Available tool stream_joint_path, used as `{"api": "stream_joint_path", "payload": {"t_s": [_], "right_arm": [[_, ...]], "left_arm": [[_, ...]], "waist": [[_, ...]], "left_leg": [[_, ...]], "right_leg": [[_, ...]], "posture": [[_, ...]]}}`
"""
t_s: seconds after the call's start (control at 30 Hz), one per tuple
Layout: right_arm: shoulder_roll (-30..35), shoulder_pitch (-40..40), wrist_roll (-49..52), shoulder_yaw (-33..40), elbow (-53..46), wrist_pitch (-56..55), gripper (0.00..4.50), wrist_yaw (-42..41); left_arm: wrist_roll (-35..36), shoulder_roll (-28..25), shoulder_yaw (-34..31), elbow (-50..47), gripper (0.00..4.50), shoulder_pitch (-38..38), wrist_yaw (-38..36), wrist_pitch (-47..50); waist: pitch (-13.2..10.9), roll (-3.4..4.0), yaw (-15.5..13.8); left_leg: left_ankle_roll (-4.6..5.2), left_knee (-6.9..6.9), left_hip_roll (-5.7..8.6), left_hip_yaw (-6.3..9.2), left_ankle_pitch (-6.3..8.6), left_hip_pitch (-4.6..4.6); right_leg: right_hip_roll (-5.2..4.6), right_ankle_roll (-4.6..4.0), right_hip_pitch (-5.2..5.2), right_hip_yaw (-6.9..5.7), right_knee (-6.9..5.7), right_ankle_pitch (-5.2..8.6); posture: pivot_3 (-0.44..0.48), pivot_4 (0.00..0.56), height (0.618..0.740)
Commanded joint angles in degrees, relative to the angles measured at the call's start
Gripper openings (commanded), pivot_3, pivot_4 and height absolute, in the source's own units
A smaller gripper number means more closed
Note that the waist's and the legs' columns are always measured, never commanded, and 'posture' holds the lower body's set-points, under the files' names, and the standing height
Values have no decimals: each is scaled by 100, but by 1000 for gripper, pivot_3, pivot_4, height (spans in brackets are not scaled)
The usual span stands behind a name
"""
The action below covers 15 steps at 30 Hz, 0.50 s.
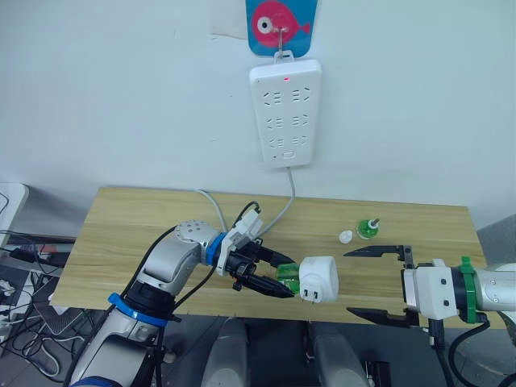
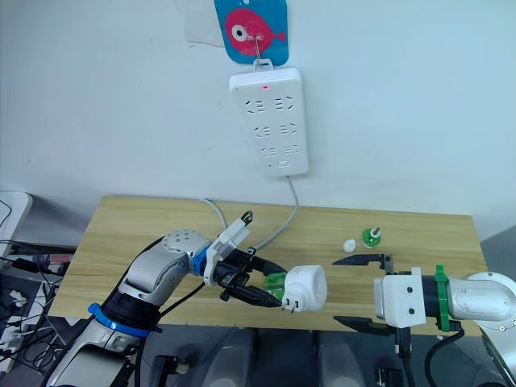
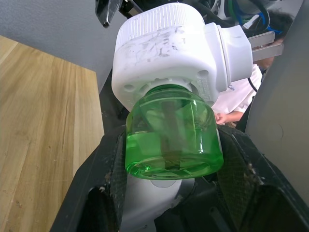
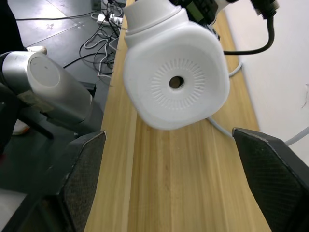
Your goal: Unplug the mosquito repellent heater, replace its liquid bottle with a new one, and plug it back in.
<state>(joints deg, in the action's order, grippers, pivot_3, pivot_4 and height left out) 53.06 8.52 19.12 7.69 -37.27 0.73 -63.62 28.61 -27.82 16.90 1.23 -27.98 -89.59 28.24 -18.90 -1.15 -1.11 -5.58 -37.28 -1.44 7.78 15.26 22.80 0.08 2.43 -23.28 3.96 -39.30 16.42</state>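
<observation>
The mosquito repellent heater (image 1: 318, 279), white and rounded, hangs in the air over the table's front edge, with its two metal prongs pointing toward me. A green liquid bottle (image 3: 171, 135) sits in the heater's base. My left gripper (image 1: 284, 274) is shut on that bottle, one finger on each side. My right gripper (image 1: 347, 283) stands open just right of the heater without touching it. In the right wrist view the heater's round vent (image 4: 176, 82) faces the camera between the spread fingers (image 4: 270, 169). A second green bottle (image 1: 368, 229) stands on the table at the back right, with a small white cap (image 1: 346, 236) beside it.
A white power strip (image 1: 285, 113) hangs on the wall above the wooden table (image 1: 129, 234), red light on, all sockets free. Its grey cord (image 1: 282, 211) runs down onto the table behind my left arm. Cables lie on the floor at the left.
</observation>
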Motion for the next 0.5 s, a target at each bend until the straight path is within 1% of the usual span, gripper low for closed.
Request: {"api": "stream_joint_path", "payload": {"t_s": [0.03,0.23,0.5], "right_arm": [[-88,-31,21,-26,-217,-237,4458,45],[-329,-559,-356,-476,-149,-187,4458,382],[-317,-765,-433,-824,-214,-188,4458,371]], "left_arm": [[156,61,-64,-56,2256,-88,-70,-34],[201,122,-41,-139,2256,-84,-5,18],[207,83,-25,-209,2256,-34,-47,64]], "waist": [[0,0,-2],[0,0,9],[0,0,2]], "left_leg": [[0,0,0,0,0,0],[-2,-4,0,0,-1,-2],[-1,-9,1,2,-1,1]], "right_leg": [[0,0,0,0,0,0],[1,0,0,0,-7,0],[0,0,0,0,-8,0]], "posture": [[127,312,740],[131,312,740],[132,314,740]]}}
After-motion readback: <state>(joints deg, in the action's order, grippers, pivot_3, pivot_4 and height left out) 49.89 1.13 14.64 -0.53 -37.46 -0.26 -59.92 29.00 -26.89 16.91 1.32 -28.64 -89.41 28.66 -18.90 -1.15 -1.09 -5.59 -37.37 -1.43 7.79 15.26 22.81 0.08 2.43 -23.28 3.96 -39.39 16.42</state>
